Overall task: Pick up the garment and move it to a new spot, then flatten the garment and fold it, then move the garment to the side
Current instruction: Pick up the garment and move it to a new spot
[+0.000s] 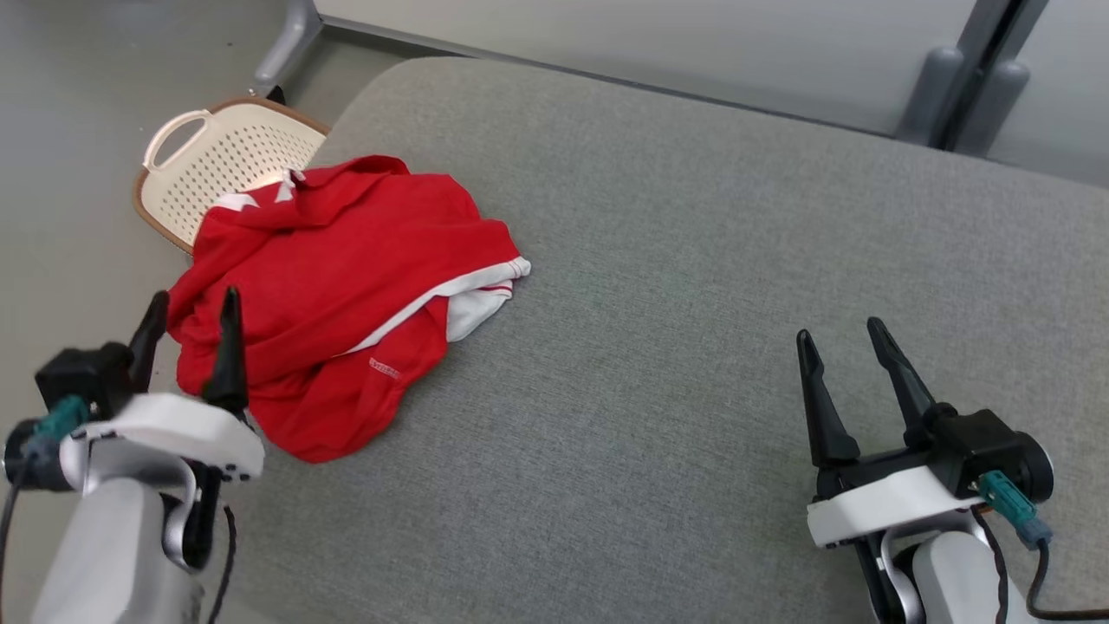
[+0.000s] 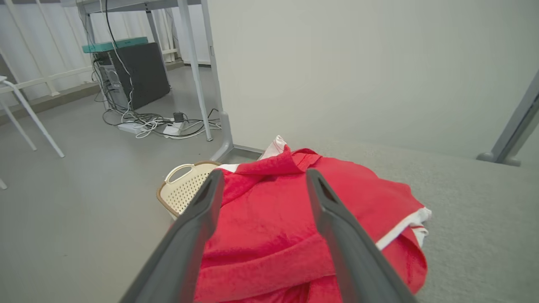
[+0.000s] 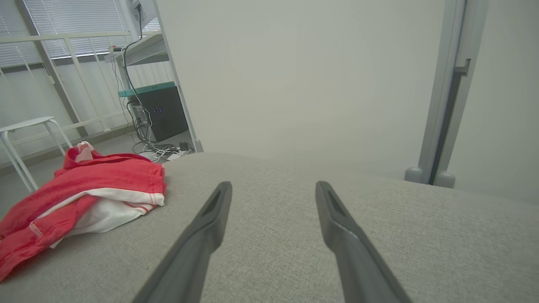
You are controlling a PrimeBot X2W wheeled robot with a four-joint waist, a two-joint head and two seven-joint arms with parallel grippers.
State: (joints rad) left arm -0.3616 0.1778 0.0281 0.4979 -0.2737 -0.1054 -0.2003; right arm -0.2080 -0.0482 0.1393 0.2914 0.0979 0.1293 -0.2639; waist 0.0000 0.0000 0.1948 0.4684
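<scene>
Left gripper (image 1: 195, 295) faces crumpled red, white-trimmed garment (image 1: 346, 286).

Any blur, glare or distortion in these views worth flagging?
Head view: even soft light, sharp, the red garment barely shadows the grey surface. Left wrist view: wide-angle lean in the desk leg, left end effector soft near the lens. Right wrist view: no glare, window blinds bright but readable.

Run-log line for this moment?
stage: pre-pickup | garment: crumpled, left edge of grey surface | left hand: open, pointing at garment | right hand: open, over bare surface | basket: on floor
</scene>
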